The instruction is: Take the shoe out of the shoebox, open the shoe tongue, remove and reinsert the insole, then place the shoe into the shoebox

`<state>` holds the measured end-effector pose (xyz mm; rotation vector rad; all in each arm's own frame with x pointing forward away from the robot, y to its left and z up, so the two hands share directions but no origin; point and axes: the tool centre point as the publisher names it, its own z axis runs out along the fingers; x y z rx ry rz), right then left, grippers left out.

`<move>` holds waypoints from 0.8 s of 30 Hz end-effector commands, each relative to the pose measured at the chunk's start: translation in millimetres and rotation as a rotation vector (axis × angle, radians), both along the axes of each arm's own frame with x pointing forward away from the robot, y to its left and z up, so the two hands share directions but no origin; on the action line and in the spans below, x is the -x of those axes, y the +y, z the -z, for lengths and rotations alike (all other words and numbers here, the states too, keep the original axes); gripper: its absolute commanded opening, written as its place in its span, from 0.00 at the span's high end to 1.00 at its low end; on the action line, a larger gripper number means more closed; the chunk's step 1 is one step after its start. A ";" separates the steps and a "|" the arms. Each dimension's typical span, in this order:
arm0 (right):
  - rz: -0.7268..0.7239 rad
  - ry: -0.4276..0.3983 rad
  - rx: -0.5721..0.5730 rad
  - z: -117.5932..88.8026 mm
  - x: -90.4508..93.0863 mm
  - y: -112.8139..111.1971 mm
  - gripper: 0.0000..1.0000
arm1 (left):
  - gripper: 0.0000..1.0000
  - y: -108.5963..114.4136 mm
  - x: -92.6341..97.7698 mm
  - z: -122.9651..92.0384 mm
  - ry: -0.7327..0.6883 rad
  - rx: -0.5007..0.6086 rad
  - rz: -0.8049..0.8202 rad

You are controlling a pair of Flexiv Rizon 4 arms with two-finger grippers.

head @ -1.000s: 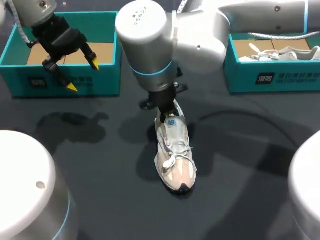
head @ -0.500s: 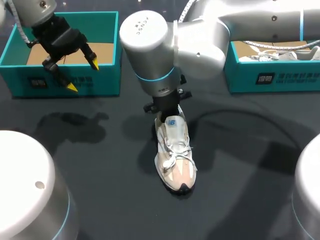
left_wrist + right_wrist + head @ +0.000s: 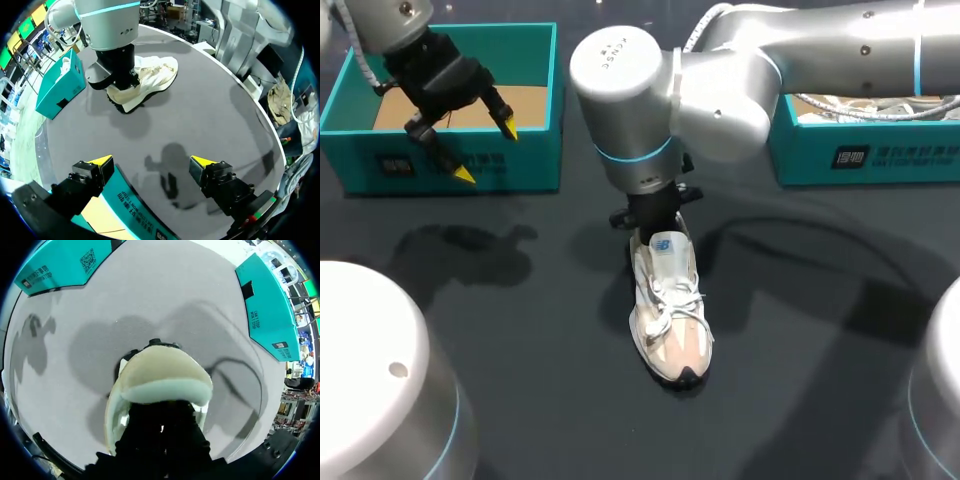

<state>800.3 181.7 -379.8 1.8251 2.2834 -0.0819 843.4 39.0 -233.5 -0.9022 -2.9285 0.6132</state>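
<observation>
Cream mesh shoe [image 3: 667, 310] is lying mid-frame on the matte desk [image 3: 520, 330], right claw [image 3: 651, 216] at its heel, grip unclear; left claw [image 3: 487, 152] is hanging open over the teal shoebox [image 3: 525, 165].

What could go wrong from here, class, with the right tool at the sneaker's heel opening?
The sneaker stands unsteadied on the table; the left tool hangs open over the left shoebox, so the right tool may drag or tip it. Its loose laces could snag.
</observation>
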 end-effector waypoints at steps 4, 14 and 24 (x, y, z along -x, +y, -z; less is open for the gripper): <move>0.031 0.000 0.121 -18.4 8.7 1.7 1.00 | 0.00 0.7 0.7 -0.4 -0.001 -0.001 0.001; 0.091 0.074 0.107 19.1 4.1 -19.3 1.00 | 0.00 0.7 0.7 -0.4 -0.001 -0.001 0.001; 0.055 0.106 -0.016 31.6 14.9 -7.9 1.00 | 0.00 0.7 0.7 -0.4 -0.001 -0.001 0.001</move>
